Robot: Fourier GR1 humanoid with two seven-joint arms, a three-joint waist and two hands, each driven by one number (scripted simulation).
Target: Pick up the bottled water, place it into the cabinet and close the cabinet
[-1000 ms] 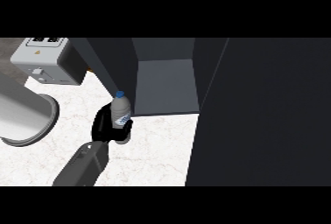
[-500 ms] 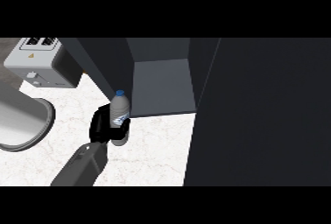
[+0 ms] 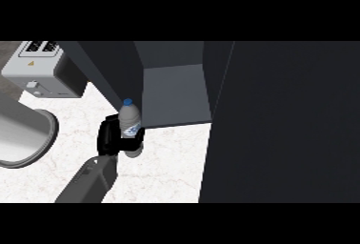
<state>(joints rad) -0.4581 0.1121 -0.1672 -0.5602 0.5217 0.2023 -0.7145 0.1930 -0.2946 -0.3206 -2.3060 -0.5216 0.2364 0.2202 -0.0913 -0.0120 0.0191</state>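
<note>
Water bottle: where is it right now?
Head view, left of centre: the water bottle stands upright in the left hand, just left of the open cabinet.

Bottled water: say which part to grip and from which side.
Grip the bottled water round its straight middle, from its left side, as the robot hand does now. It stands upright with a narrow blue cap, and the cabinet stands close on its right.

One grey, boxy forearm (image 3: 88, 183) ends in a black hand (image 3: 111, 137) (blocky, matte)
</note>
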